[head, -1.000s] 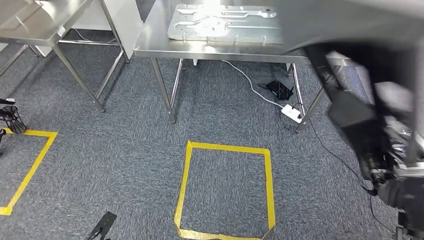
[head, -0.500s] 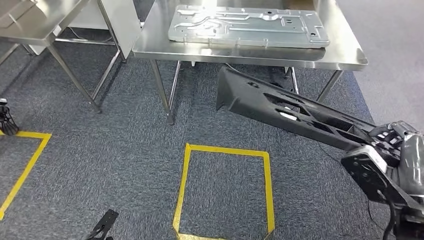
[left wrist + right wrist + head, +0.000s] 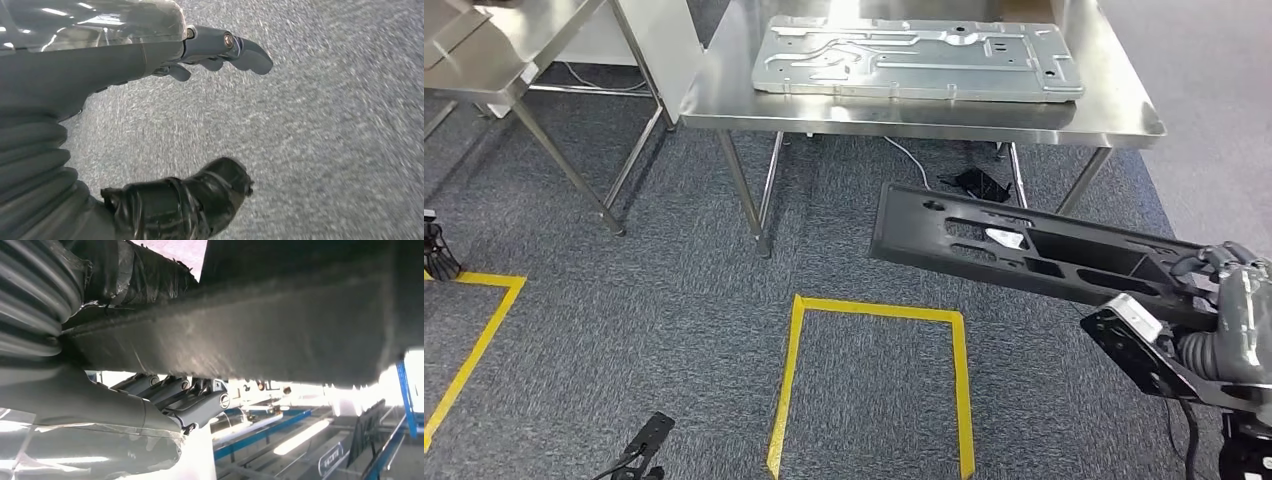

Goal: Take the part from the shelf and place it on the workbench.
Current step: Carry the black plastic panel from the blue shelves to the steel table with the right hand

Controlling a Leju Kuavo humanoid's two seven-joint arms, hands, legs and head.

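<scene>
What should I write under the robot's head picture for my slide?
Robot's right hand carries a long black part above grey carpet, facing a steel workbench that holds a silver metal panel.

Steel workbench (image 3: 1114,118) bearing a flat metal panel (image 3: 914,58); grey carpet floor (image 3: 674,300) with yellow tape squares (image 3: 874,385).

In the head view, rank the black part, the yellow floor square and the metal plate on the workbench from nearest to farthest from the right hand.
1. Black part: held in the right hand, reaching out to its left.
2. Yellow floor square: on the carpet, left of the hand.
3. Metal plate: on the workbench, ahead.
</scene>
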